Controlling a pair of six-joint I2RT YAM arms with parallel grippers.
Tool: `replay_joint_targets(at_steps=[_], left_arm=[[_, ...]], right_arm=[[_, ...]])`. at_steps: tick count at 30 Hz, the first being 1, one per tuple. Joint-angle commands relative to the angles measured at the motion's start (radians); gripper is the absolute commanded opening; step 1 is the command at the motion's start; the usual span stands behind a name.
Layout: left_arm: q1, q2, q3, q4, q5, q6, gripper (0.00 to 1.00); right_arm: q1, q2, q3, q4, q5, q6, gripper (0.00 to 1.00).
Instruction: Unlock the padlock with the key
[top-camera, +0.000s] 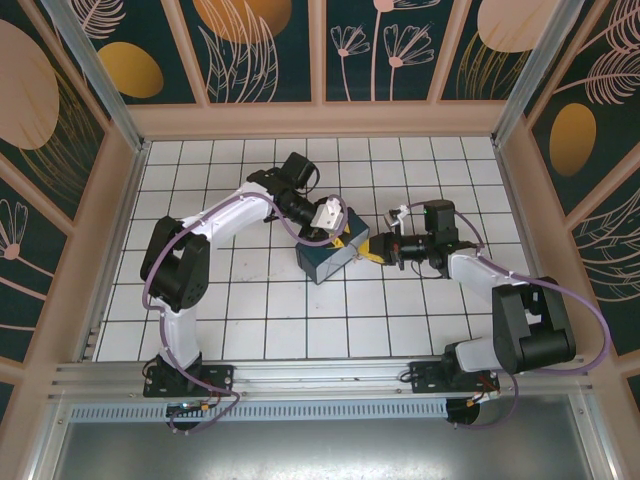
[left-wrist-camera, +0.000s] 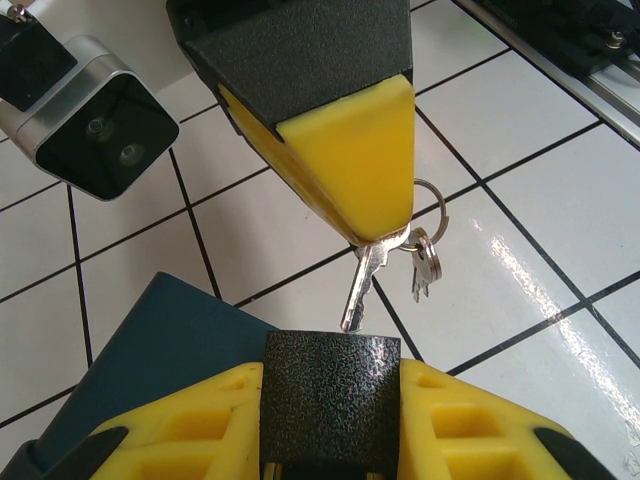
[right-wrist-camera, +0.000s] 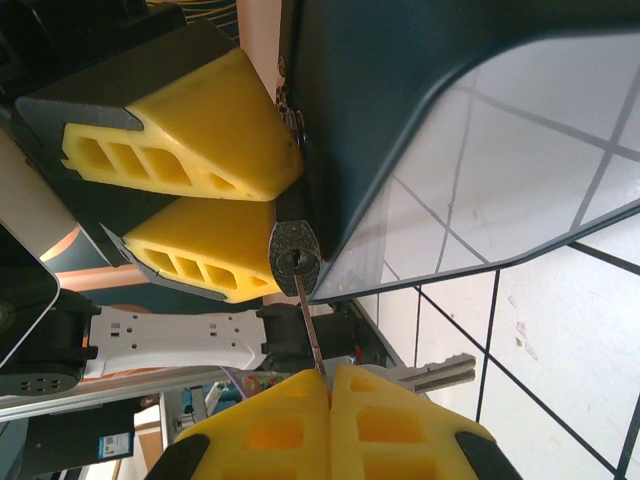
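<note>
My left gripper (left-wrist-camera: 332, 378) is shut on the padlock (left-wrist-camera: 332, 400), a small dark speckled block squeezed between its yellow fingers (left-wrist-camera: 200, 425). In the right wrist view the padlock's (right-wrist-camera: 295, 256) keyhole end faces the camera. My right gripper (right-wrist-camera: 330, 374) is shut on the key (right-wrist-camera: 309, 325), a thin silver blade whose tip meets the keyhole. In the left wrist view the key (left-wrist-camera: 361, 285) hangs from the right fingers (left-wrist-camera: 350, 150) and touches the padlock's end face. How deep it sits cannot be told. From above, the left gripper (top-camera: 330, 232) and the right gripper (top-camera: 373, 250) meet by the box.
The dark blue tin box (top-camera: 325, 260) lies right under and beside the padlock, its side (right-wrist-camera: 400, 100) close to the key. A second key (left-wrist-camera: 424, 266) dangles from the ring (left-wrist-camera: 432, 205). White tiled floor (top-camera: 250, 300) surrounds the box; patterned walls enclose it.
</note>
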Motion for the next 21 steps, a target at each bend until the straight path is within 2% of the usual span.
replay_joint_targets(at_steps=[1,21], left_arm=[[0.006,-0.049,-0.001,0.001,0.058,0.021,0.21],[0.007,-0.063,-0.017,0.013,0.063,0.029,0.21]], right_arm=[[-0.01,0.002,-0.016,0.036,-0.023,0.012,0.0],[-0.005,0.035,0.019,0.061,-0.027,0.022,0.0]])
